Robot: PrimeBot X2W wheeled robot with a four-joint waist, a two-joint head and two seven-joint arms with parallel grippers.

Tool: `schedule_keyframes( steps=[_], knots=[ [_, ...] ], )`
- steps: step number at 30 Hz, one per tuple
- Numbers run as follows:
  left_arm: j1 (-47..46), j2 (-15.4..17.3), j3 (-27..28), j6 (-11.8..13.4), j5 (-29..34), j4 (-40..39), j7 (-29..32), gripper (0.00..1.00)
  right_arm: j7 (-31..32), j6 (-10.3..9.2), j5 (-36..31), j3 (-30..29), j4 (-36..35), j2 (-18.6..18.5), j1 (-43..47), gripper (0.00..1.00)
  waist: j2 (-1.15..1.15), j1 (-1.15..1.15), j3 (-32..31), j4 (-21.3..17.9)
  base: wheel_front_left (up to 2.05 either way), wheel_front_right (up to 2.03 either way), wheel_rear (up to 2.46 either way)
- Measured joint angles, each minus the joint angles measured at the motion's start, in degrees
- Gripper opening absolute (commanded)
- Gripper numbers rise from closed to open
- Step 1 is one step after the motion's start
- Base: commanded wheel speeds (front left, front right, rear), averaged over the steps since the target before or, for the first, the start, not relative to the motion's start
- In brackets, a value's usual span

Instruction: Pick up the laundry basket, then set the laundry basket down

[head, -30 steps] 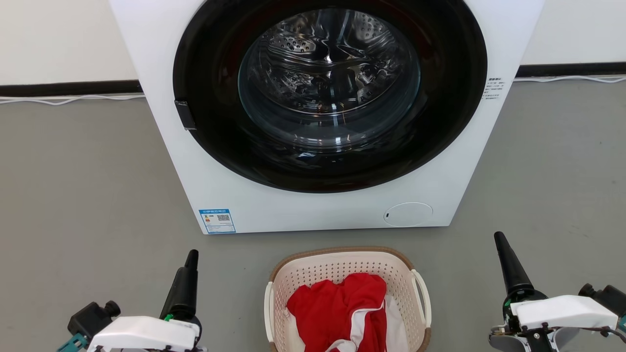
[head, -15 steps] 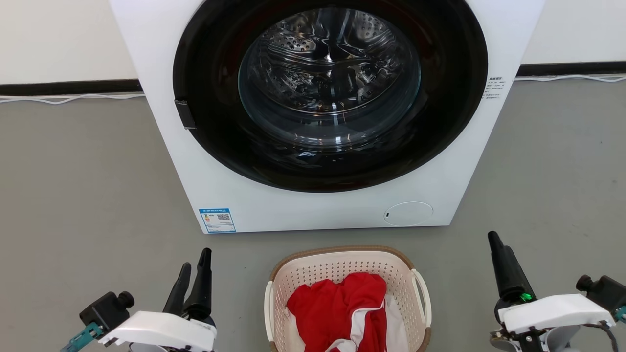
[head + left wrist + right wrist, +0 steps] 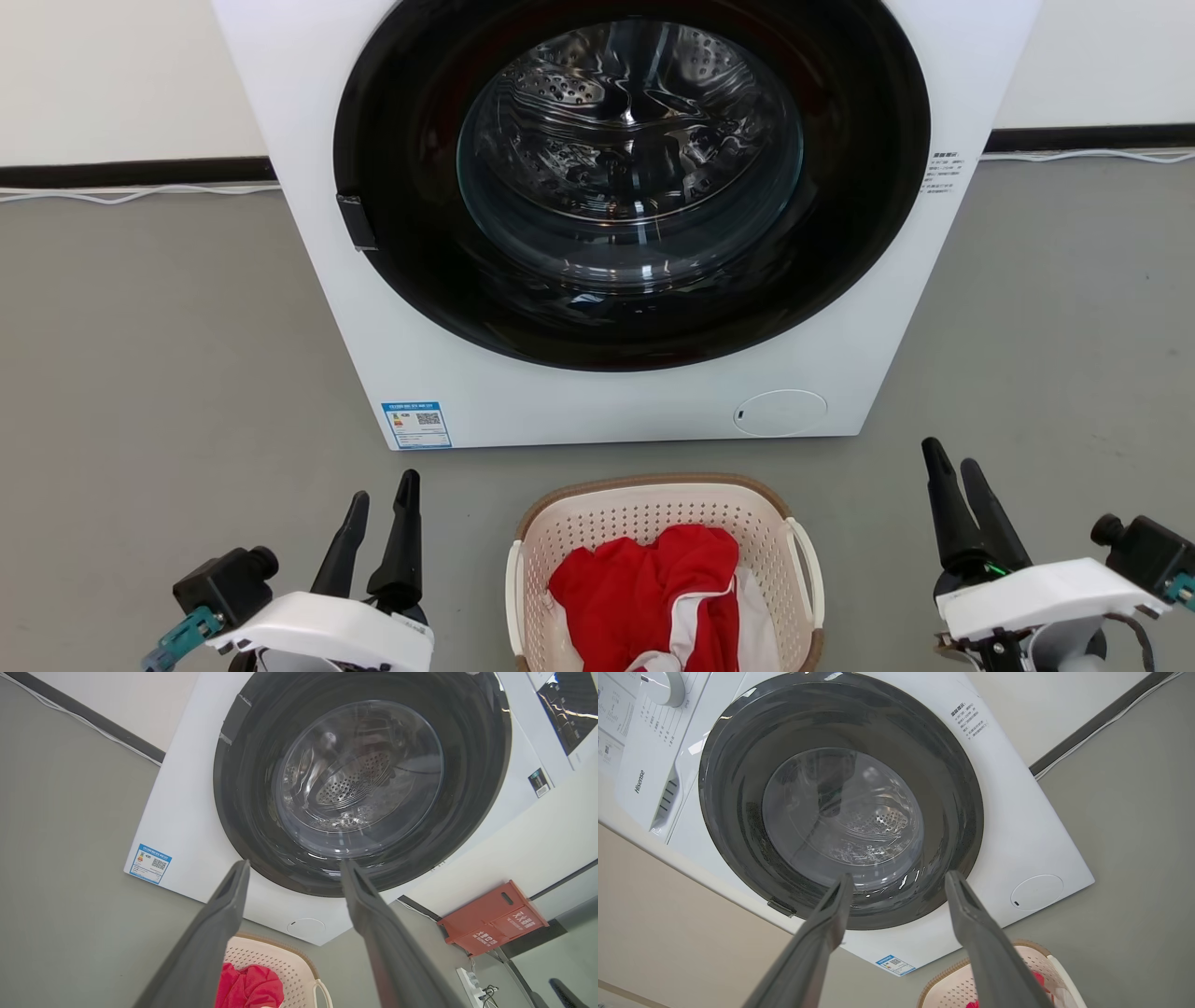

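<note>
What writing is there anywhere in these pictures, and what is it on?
"Hisense": on the drawer front of the washing machine.
Blue sticker with a QR code, low on the machine's front: too small to read.
Printed lines beside the door: too small to read.
Panel print near the knob: too small to read.
Red box by the wall: white characters, too blurred to read.

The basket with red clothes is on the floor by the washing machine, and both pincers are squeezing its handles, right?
Not quite. The laundry basket with red clothes is on the floor by the washing machine, but the head view shows the left pincer and right pincer open, one on each side, apart from the basket.
</note>
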Motion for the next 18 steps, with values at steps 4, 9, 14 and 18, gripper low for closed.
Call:
schedule_keyframes(
  steps=[4,9,14,18],
  knots=[
    [0.0,0.01,-0.45,0.08,2.61,-0.21,-0.76,1.0,-0.6,0.01,-2.1,0.41,-0.01,-0.32,-0.51,1.0,0.0,0.0,-0.06,0.04,0.0,0.0,0.0],
    [0.0,0.05,-0.8,0.51,5.83,-0.66,-1.49,1.0,-1.37,0.01,-5.32,0.69,0.0,-0.85,-0.5,1.0,0.0,0.0,-0.07,0.02,0.0,0.0,0.0],
    [0.0,0.1,-1.32,1.01,9.11,-1.41,-2.32,1.0,-1.99,0.01,-8.42,0.71,0.2,-1.01,-0.5,1.0,0.0,0.0,0.07,0.02,0.0,0.0,0.0],
    [0.0,0.14,-1.62,1.52,11.4,-1.68,-2.99,1.0,-2.96,0.01,-10.56,0.87,0.3,-1.11,-0.5,1.0,0.0,0.0,0.25,0.1,0.0,0.0,0.0]
  ],
)
